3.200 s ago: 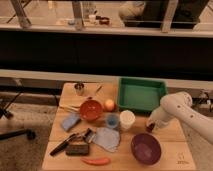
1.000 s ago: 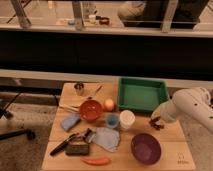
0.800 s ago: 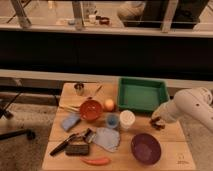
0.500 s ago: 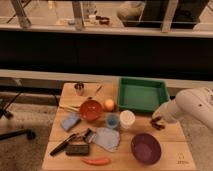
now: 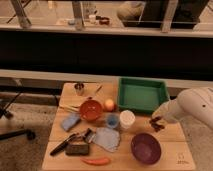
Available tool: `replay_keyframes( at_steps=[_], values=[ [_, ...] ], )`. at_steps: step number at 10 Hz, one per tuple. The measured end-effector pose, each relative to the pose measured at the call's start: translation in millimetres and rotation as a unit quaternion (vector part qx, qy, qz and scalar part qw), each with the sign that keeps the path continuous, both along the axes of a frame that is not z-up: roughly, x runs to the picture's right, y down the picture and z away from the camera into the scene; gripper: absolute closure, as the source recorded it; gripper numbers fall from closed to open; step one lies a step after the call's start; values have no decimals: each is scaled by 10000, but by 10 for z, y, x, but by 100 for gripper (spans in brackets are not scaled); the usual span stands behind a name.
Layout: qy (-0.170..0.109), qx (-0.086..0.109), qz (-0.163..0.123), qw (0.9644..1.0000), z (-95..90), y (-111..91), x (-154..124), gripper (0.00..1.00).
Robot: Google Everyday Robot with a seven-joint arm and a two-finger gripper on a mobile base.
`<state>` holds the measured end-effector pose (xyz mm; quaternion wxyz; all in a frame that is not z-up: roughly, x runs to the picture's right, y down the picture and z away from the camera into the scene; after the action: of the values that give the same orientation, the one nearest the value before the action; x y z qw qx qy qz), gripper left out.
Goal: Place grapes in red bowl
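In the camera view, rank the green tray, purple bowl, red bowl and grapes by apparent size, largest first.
1. Green tray, clearly the largest.
2. Purple bowl.
3. Red bowl, somewhat smaller, though the purple bowl sits nearer the camera, so that gap is unsure.
4. Grapes, the smallest, at the gripper just right of the white cup.

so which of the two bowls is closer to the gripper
The larger dark purple bowl, just below the gripper at the table's right; the round red-orange bowl sits far left.
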<state>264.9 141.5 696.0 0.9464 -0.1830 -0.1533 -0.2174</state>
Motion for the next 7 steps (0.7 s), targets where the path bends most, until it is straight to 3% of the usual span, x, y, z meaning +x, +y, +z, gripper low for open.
replay_keyframes(
  at_steps=[7],
  values=[
    [-135,218,-140,9996,-529,-107,-209,100]
  ],
)
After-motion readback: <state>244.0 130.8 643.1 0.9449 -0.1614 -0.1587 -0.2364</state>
